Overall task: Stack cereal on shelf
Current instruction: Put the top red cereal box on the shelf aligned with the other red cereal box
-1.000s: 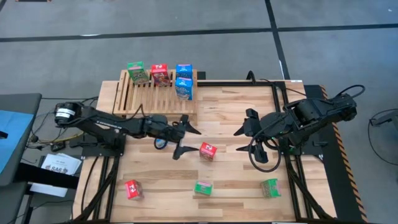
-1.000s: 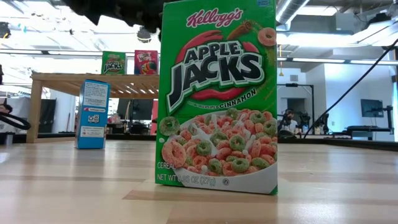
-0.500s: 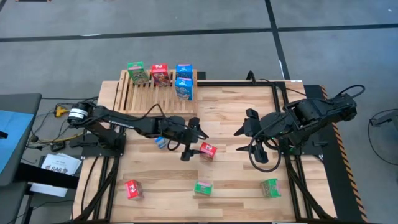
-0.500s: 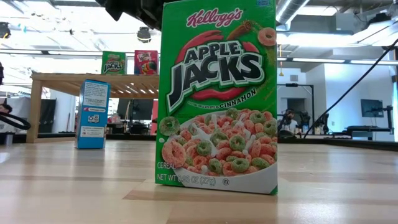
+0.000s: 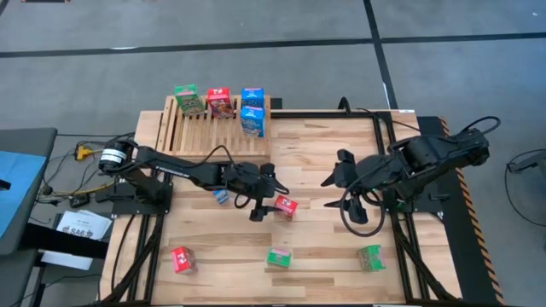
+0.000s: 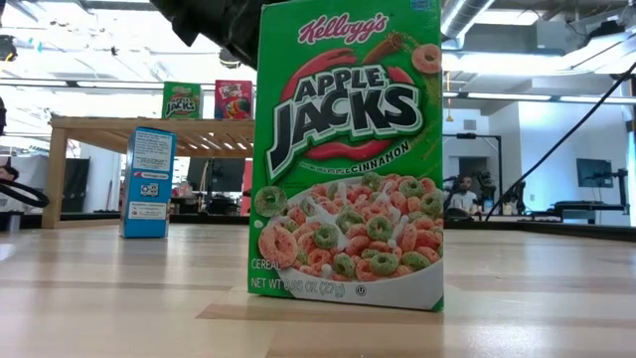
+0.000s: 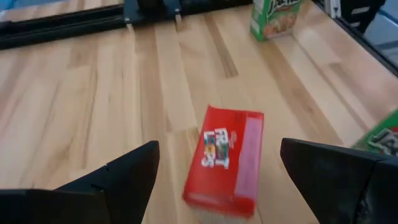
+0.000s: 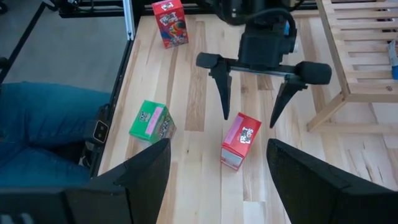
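Four boxes (image 5: 220, 101) on shelf (image 5: 205, 130) at table's (image 5: 324, 162) far left; upright box (image 5: 286, 205) mid-table, just beside left end effector (image 5: 265, 193).

A light plank tabletop (image 5: 324, 247) is sitting on a grey floor (image 5: 256, 68) crossed by dark lines. A blue-topped stand (image 5: 17, 188) is standing beside the table's left edge, with cables (image 5: 64, 183) trailing near it and a white label (image 5: 84, 227) lying by the frame. In the low view, ceiling lights (image 6: 89, 70) are glowing over a distant room.
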{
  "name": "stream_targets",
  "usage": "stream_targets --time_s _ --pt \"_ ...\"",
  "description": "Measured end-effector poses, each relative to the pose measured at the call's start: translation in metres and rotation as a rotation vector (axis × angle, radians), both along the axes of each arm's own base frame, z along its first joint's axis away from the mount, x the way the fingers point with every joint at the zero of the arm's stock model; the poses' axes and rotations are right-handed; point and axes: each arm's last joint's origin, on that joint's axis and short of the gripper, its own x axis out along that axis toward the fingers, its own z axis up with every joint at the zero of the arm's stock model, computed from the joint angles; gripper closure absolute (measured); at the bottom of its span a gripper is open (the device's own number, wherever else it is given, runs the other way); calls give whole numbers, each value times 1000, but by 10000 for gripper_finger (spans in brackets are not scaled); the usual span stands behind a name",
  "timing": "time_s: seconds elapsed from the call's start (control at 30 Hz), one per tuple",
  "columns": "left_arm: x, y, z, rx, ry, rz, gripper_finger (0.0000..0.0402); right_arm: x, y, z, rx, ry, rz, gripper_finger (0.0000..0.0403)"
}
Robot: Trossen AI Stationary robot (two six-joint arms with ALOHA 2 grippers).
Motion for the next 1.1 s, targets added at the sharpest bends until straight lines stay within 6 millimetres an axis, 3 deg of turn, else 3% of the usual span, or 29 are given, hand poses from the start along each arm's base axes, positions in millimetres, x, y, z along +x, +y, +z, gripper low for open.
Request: stream_targets --time_s 0.8,1.1 --pt "-3 2 -6 4 64 23 75 1 1 -8 -9 30 2 111" --pt "8 1 -25 -3 78 25 74 2 1 -8 -7 25 2 111"
